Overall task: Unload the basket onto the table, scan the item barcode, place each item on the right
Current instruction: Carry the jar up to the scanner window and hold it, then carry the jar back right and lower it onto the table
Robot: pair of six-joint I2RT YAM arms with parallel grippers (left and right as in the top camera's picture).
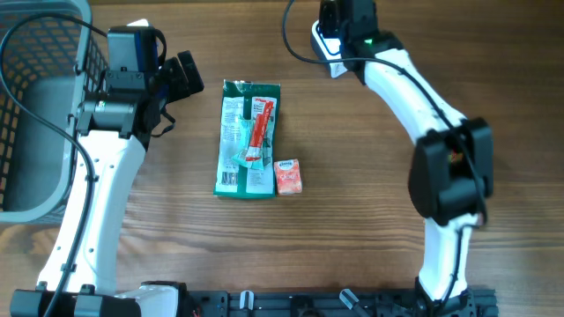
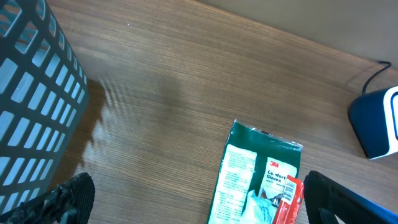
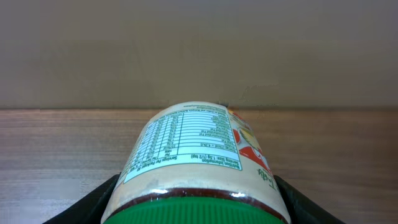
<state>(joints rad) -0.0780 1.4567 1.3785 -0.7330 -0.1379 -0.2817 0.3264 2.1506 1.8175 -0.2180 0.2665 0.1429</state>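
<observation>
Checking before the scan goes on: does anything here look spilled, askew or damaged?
Nothing stands out. The jar, lid on, sits squarely in the right gripper; the glove pack and the small orange packet lie flat on the table, nothing spilled.

Not much to read here, tbh. The green package (image 2: 255, 180) on the counter (image 2: 186, 74) has a 3M logo (image 2: 274, 165) in the left wrist view. Right under it is dark lettering that looks like "Comfort Gloves", though the middle of the first word is smudged. The white panel (image 2: 239, 171) beside that is all fine print, way too small to make out.

In the right wrist view, the jar (image 3: 196, 155) shows a white nutrition-style table (image 3: 186, 146) with rows of figures, none of them legible. A few letters sit at the label's right edge, cut off by the curve. From overhead, the little orange packet (image 1: 288, 176) has some kind of logo, but it's unreadable.
</observation>
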